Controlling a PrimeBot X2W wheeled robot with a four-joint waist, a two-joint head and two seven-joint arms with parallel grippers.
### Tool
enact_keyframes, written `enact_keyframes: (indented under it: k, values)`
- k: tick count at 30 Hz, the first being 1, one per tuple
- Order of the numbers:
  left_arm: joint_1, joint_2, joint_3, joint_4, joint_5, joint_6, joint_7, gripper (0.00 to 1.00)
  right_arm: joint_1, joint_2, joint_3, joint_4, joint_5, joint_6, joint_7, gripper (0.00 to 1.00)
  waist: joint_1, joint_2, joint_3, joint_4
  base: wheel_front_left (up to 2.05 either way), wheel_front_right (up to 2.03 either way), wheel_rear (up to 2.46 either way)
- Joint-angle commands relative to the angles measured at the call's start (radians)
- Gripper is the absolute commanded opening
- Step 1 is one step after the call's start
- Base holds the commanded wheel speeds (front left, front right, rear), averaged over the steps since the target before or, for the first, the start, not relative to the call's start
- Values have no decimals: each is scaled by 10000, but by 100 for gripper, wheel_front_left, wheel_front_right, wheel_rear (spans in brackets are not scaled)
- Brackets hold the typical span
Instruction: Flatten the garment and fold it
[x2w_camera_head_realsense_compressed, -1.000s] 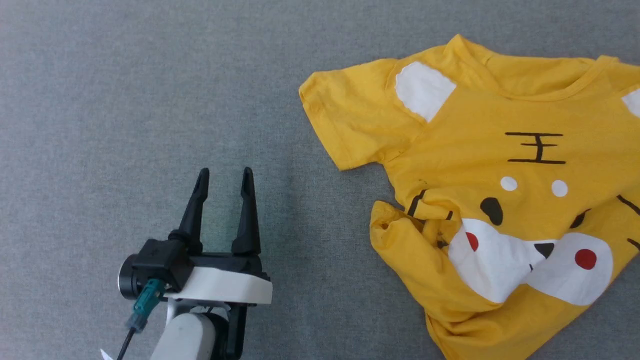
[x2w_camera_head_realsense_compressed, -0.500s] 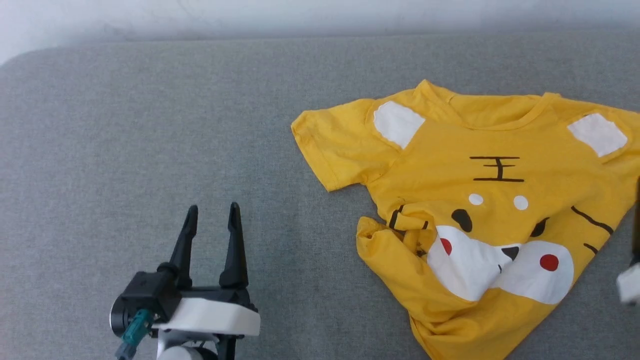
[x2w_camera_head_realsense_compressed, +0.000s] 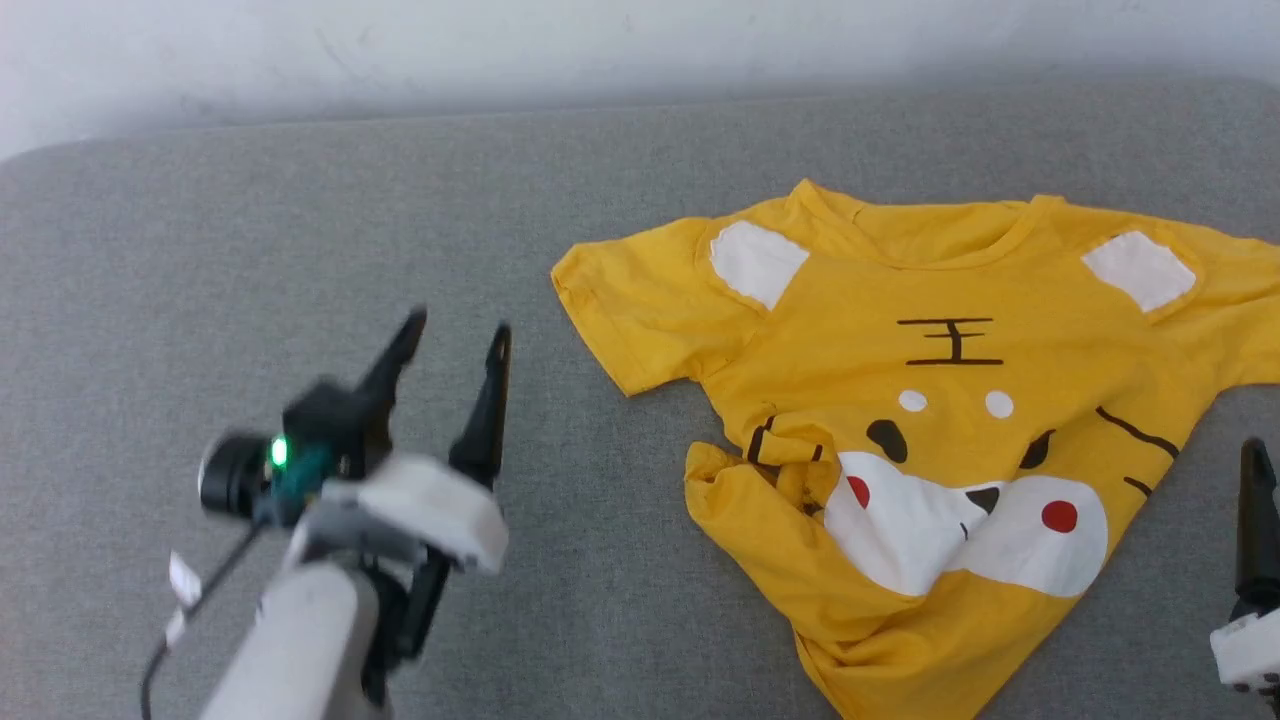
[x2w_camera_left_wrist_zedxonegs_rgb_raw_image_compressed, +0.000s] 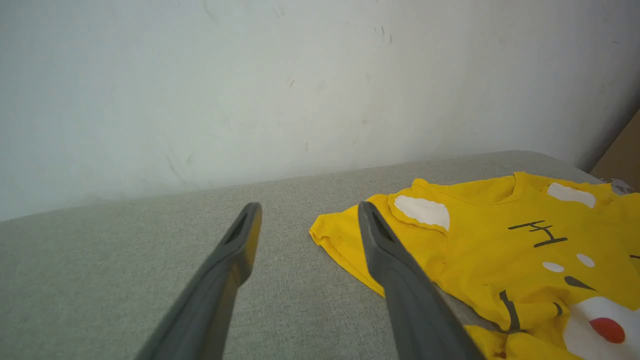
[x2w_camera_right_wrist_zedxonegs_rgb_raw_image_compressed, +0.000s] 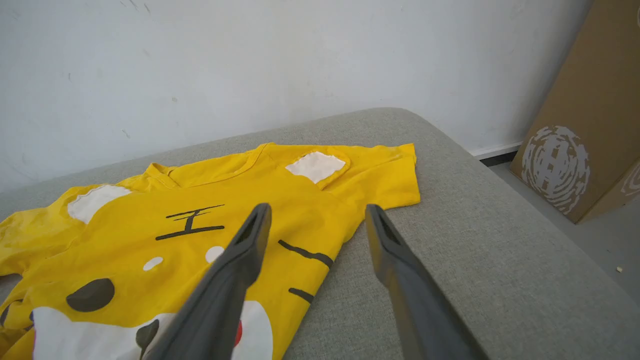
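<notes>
Across the right part of the grey fabric-covered padded worktop (x2w_camera_head_realsense_compressed: 200, 250), the bright yellow short-sleeved T-shirt of thin cloth (x2w_camera_head_realsense_compressed: 930, 290) is lying face up, bunching at its near-left hem (x2w_camera_head_realsense_compressed: 730, 480). Both dark two-fingered end effectors, left (x2w_camera_head_realsense_compressed: 457, 323) and right (x2w_camera_right_wrist_zedxonegs_rgb_raw_image_compressed: 317, 207), are hovering wide and empty. The cloth is probably behaving light, limp and non-fragile, so pinching the hem corners and sleeve edge (x2w_camera_head_realsense_compressed: 575, 300) is advisable.

I am working in a plain indoor room. I cannot tell if it is a home or a lab. The main thing here is a big soft grey cushion (x2w_camera_head_realsense_compressed: 250, 230) with cloth on top and round corners, like a bed or a sofa seat. Right behind the cushion is a bare white wall (x2w_camera_left_wrist_zedxonegs_rgb_raw_image_compressed: 200, 75) with little scuffs and marks. Past one end of the cushion, down on the grey floor (x2w_camera_right_wrist_zedxonegs_rgb_raw_image_compressed: 612, 237), stands a brown cardboard box (x2w_camera_right_wrist_zedxonegs_rgb_raw_image_compressed: 590, 100) with a white swirl print.
</notes>
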Motion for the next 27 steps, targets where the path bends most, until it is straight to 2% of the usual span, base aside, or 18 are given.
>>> enact_keyframes:
  k: [1, 9, 13, 20, 27]
  values:
    - [-977, 202, -113, 93, 111, -281, 648, 100, -283, 28, 88, -138, -18, -11, -75, 100, 0, -1, 317, -121, 0, 0, 0]
    - [-4680, 346, -359, 1524, -654, -1428, 3792, 100, -848, 29, 475, -201, 138, -11, -221, 100, 0, -1, 1392, -556, 0, 0, 0]
    - [-5944, 649, -590, 2597, -866, -1840, 5218, 100, -1123, 29, 805, 79, 274, -11, -317, 100, 0, -1, 1931, -909, 0, 0, 0]
    - [-6781, 955, -867, 3544, -1244, -2055, 6997, 100, -1524, 29, 1096, 653, 472, -11, -665, 100, 0, -1, 2634, -1413, 0, 0, 0]
    - [-6772, 1160, -944, 3445, -1237, -1967, 7471, 100, -1729, 29, 1078, 947, 534, -11, -861, 100, 0, -1, 3049, -1587, 0, 0, 0]
